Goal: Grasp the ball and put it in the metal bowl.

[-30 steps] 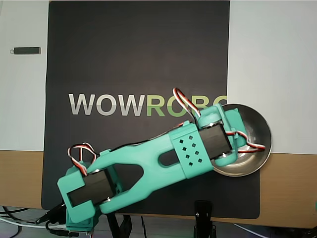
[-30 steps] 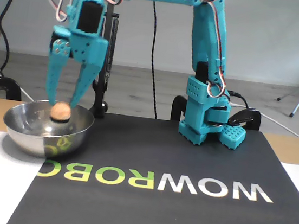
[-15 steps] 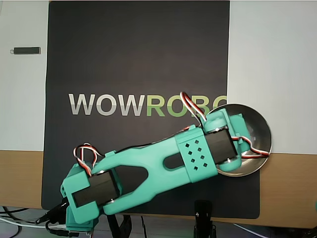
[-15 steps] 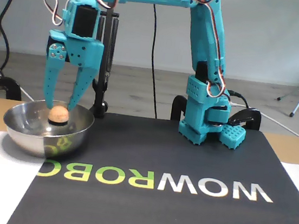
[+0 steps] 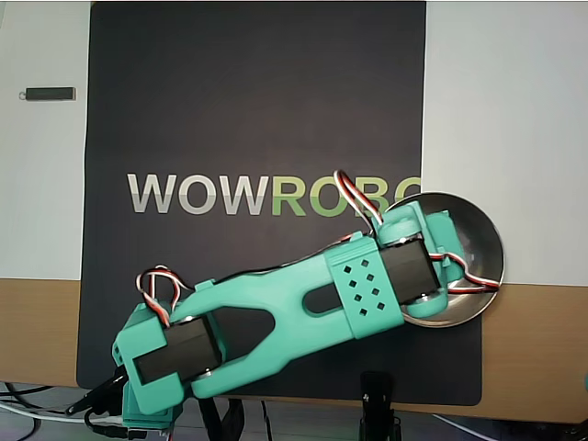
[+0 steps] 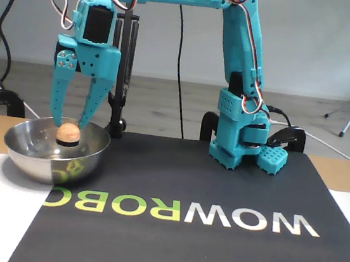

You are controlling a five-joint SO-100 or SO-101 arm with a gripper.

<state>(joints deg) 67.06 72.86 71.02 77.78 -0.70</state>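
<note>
Sitting in the metal bowl (image 6: 54, 153) at the near left of the fixed view, the ball (image 6: 68, 132) is lying free, and farther back the gripper (image 6: 69, 122) is hanging just above it, fingers spread and empty, having come down slightly since a second ago — the drop looks done

arm (image 5: 276, 317): reaches over metal bowl (image 5: 484, 243) | bowl: straddles black mat (image 5: 257, 110) edge
</note>
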